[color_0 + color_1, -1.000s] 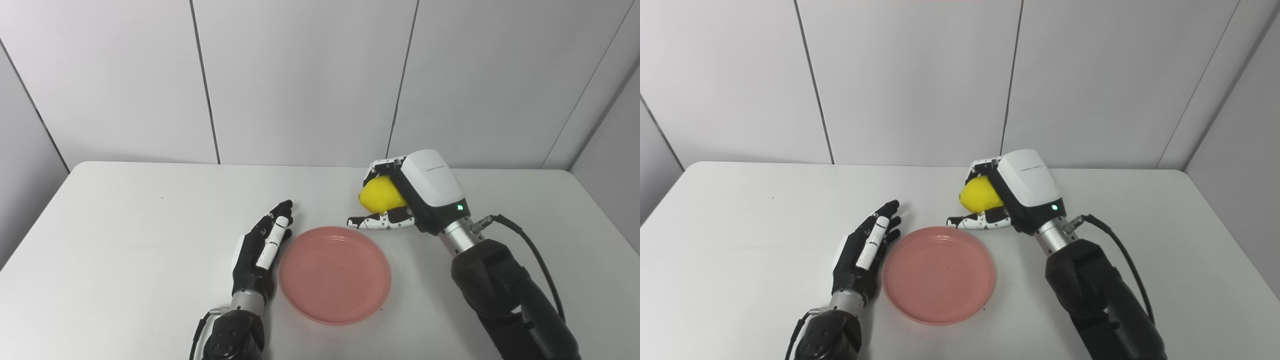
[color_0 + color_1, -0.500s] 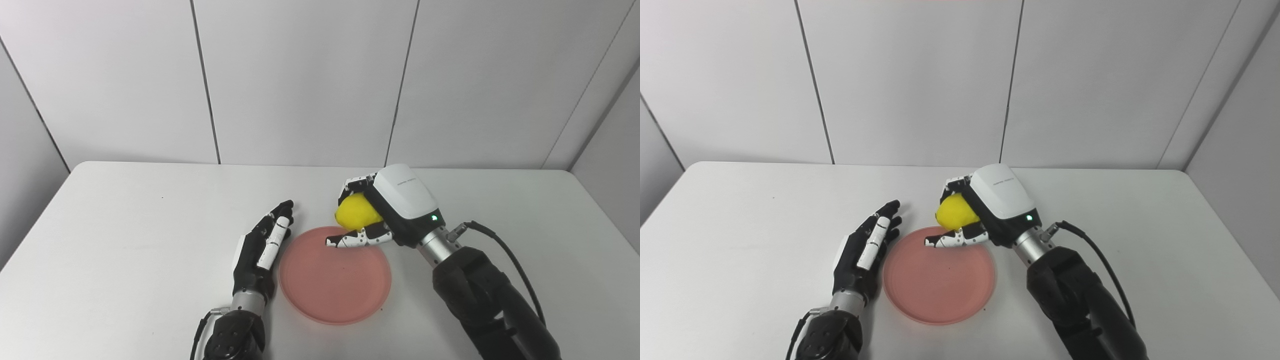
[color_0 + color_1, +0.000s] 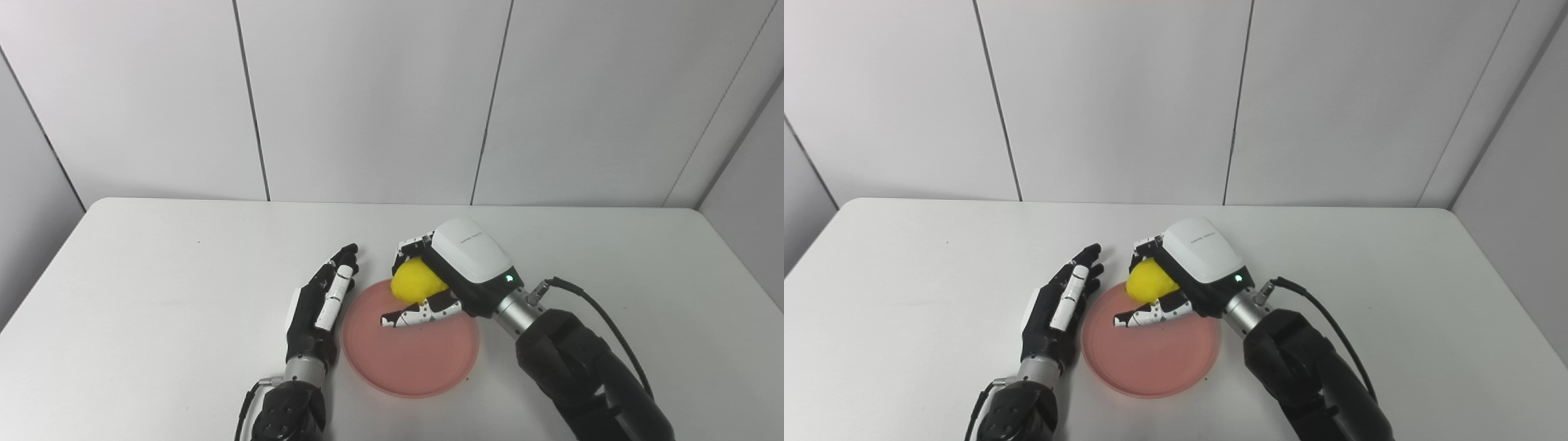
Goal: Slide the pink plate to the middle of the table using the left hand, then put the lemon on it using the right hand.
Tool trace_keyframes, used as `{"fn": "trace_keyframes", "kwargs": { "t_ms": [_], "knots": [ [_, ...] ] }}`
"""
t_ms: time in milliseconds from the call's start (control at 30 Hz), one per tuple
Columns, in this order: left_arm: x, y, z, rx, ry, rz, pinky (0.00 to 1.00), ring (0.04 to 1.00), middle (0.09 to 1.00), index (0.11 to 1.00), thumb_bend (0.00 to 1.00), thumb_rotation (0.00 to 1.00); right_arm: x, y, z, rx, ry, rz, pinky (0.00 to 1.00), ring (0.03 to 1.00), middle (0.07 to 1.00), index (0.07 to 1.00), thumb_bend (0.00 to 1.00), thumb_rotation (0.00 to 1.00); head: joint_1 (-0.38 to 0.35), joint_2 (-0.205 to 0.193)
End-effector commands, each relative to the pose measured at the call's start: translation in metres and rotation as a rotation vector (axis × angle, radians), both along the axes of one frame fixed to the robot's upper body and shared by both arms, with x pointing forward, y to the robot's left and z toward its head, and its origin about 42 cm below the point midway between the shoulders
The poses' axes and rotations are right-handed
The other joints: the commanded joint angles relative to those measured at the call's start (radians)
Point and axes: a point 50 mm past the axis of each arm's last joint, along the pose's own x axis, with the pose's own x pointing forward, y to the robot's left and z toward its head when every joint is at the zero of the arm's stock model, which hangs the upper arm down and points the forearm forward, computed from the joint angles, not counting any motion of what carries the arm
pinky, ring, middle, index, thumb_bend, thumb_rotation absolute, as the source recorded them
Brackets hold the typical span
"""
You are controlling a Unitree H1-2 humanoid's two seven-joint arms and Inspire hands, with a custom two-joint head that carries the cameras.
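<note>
**A:** Holding the lemon (image 3: 416, 286) — is that what the right hand (image 3: 450, 283) is doing?

**B:** Yes. Its fingers curl over the far side of the fruit and its thumb reaches out beneath, so the lemon is pinched in the palm, above the far part of the pink plate (image 3: 410, 361). Whether the fruit touches the plate I cannot tell; it looks to hang just over the rim.

**A:** And the other one?

**B:** The left hand (image 3: 320, 304) lies flat on the white worktop (image 3: 153, 294), fingers stretched out and near together, holding nothing, just beside the plate's left rim. The plate sits about mid-worktop, so I judge the slide done and the placing under way.

**A:** What could go wrong from here?

**B:** The lemon is round and is over the plate's far edge, not its centre. Let go there, it may land on the sloping rim and roll off toward the wall panels (image 3: 367, 98). The outstretched thumb sits low over the plate too; lowering more could press the shallow dish and tip or nudge it.

**A:** Anything in the way?

**B:** Little. Only the left hand is close, and a lemon rolling left would meet its fingers. The right arm's black cable (image 3: 603, 312) trails behind, well apart from the plate.
</note>
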Motion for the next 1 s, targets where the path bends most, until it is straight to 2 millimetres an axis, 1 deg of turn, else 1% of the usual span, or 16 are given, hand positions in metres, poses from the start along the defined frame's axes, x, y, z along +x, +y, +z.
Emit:
{"fn": "trace_keyframes", "kwargs": {
  "t_ms": [0,33,167,233,300,367,500,567,633,700,833,900,967],
  "knots": [
    [-0.002,-0.009,-0.006,-0.013,0.041,0.014,0.90,0.879,0.924,0.762,0.57,0.88,0.004,0.005,0.016,-0.010,-0.053,0.052,0.21,0.272,0.347,0.428,0.57,0.51,0.000,0.001],
    [-0.002,-0.009,-0.006,-0.012,0.038,0.020,0.90,0.876,0.923,0.763,0.57,0.91,0.004,0.005,0.013,-0.017,-0.045,0.054,0.21,0.277,0.351,0.431,0.57,0.50,0.001,0.001],
    [-0.003,-0.008,-0.006,-0.021,0.030,0.026,0.89,0.872,0.908,0.754,0.58,0.95,0.003,0.009,0.003,-0.061,-0.013,0.063,0.24,0.310,0.378,0.447,0.57,0.52,-0.001,0.002],
    [-0.003,-0.008,-0.006,-0.018,0.028,0.026,0.88,0.869,0.893,0.756,0.58,0.96,0.004,0.010,0.001,-0.073,-0.010,0.071,0.22,0.289,0.360,0.426,0.58,0.55,-0.002,0.001],
    [-0.003,-0.009,-0.005,-0.012,0.029,0.028,0.87,0.872,0.894,0.757,0.59,0.96,0.005,0.011,-0.002,-0.083,-0.013,0.083,0.21,0.280,0.354,0.421,0.58,0.56,-0.004,0.001],
    [-0.003,-0.009,-0.005,-0.008,0.030,0.030,0.90,0.874,0.889,0.754,0.58,0.96,0.007,0.011,-0.005,-0.093,-0.014,0.095,0.20,0.267,0.340,0.404,0.58,0.56,-0.004,0.001],
    [-0.004,-0.010,-0.005,-0.011,0.029,0.029,0.90,0.870,0.891,0.756,0.57,0.97,0.009,0.012,-0.008,-0.097,-0.014,0.108,0.18,0.241,0.313,0.367,0.58,0.52,-0.006,0.002],
    [-0.004,-0.009,-0.005,-0.009,0.028,0.029,0.90,0.868,0.890,0.758,0.57,0.97,0.010,0.012,-0.009,-0.092,-0.012,0.110,0.18,0.240,0.313,0.367,0.58,0.52,-0.008,0.002],
    [-0.004,-0.009,-0.005,-0.005,0.025,0.031,0.92,0.869,0.884,0.762,0.57,0.97,0.012,0.011,-0.009,-0.081,0.001,0.107,0.19,0.257,0.330,0.389,0.57,0.55,-0.008,0.004],
    [-0.004,-0.009,-0.005,-0.015,0.024,0.036,0.91,0.866,0.882,0.761,0.57,0.96,0.014,0.010,-0.009,-0.071,0.009,0.105,0.20,0.263,0.335,0.397,0.57,0.55,-0.006,0.005],
    [-0.005,-0.010,-0.006,-0.028,0.021,0.038,0.89,0.859,0.881,0.761,0.57,0.95,0.016,0.010,-0.010,-0.056,0.000,0.097,0.21,0.280,0.353,0.419,0.56,0.51,-0.005,0.005],
    [-0.005,-0.010,-0.006,-0.024,0.023,0.033,0.88,0.869,0.885,0.765,0.57,0.96,0.016,0.011,-0.013,-0.048,-0.012,0.095,0.19,0.256,0.330,0.389,0.58,0.49,-0.007,0.005],
    [-0.004,-0.010,-0.007,-0.020,0.026,0.031,0.92,0.881,0.890,0.767,0.60,0.97,0.016,0.011,-0.015,-0.054,-0.023,0.096,0.19,0.261,0.339,0.402,0.59,0.51,-0.008,0.005]
  ]
}}
